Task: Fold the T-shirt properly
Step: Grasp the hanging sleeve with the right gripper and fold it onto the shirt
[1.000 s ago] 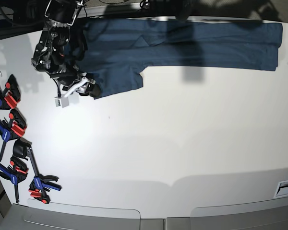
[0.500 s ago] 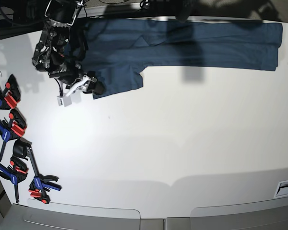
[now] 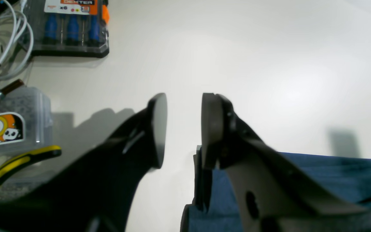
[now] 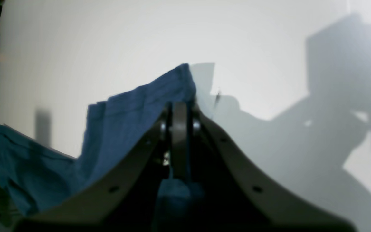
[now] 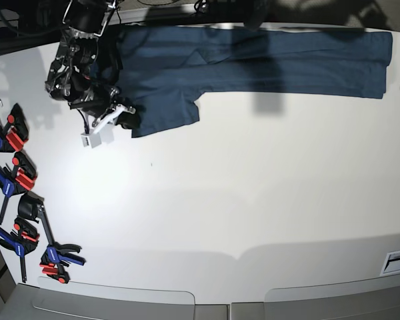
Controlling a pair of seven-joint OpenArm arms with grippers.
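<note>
Along the far edge of the white bench [image 5: 253, 193], the T-shirt [image 5: 253, 63] lies spread as a long dark navy band, reaching from the far left to the far right, with one flap hanging nearer at its left part. Right gripper [image 5: 128, 120]: seen at the left of the base view, at the near left corner of that flap; its jaws are pressed together on a fold of the cloth, which the right wrist view shows pinched between the pads and rising in a peak beyond them. Left gripper [image 3: 180, 129]: jaws stand apart with bare bench between them, holding nothing; the hem of the T-shirt lies just beside and below the right-hand pad in the left wrist view. Further items in that view: a screwdriver set [image 3: 71, 27] in a clear case, white cables [image 3: 2, 48], a clear box with an orange label [image 3: 10, 129], and yellow-handled pliers [image 3: 14, 167]. Bench left edge, base view: a row of red, blue and black clamps [image 5: 20, 200].
</note>
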